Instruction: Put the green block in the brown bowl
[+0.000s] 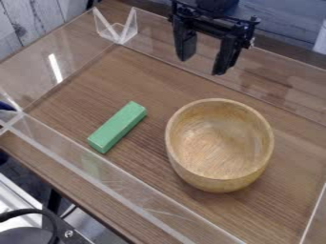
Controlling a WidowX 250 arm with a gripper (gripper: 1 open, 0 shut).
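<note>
1 brown bowl (220,144), 1 green block (117,127)

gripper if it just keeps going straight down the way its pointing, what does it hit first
Probably the bare wooden tabletop. The black two-fingered gripper hangs open, pointing down, behind the round light-brown wooden bowl and well right of the flat bright green block. Depth is unclear from this single view, so the bowl's far rim can't be excluded.
</note>
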